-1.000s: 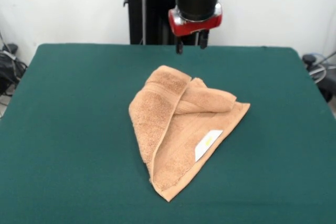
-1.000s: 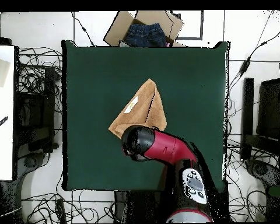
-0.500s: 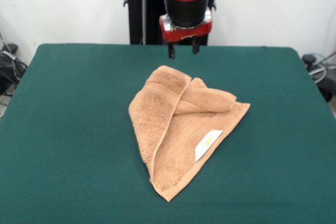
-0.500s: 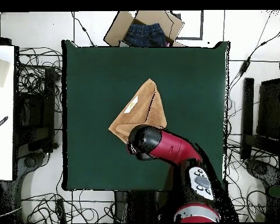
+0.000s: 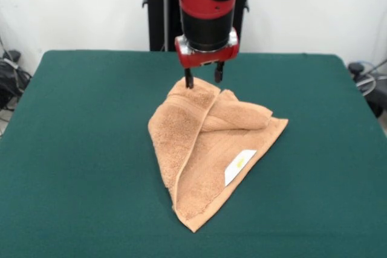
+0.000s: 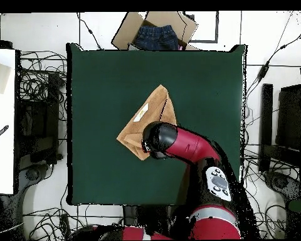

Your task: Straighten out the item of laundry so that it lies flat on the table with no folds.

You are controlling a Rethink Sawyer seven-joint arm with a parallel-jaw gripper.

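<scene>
The tan towel (image 5: 208,146) lies folded into a rough triangle near the middle of the green table (image 5: 78,149), with a white label (image 5: 239,165) on its top layer. Two folded flaps overlap at its far end. My gripper (image 5: 202,81) hangs open just above the towel's far corner, its two fingertips (image 5: 188,80) straddling that edge. In the overhead view the arm (image 6: 178,143) covers the far part of the towel (image 6: 152,113), and the gripper itself is hidden beneath it.
A cardboard box holding blue denim (image 6: 154,32) sits past the table's far edge in the overhead view. Cables and dark equipment (image 6: 40,119) surround the table. A white surface (image 6: 1,119) stands at the left.
The gripper has come down and forward from above the table's far edge to just over the towel's far corner. The towel has not moved.
</scene>
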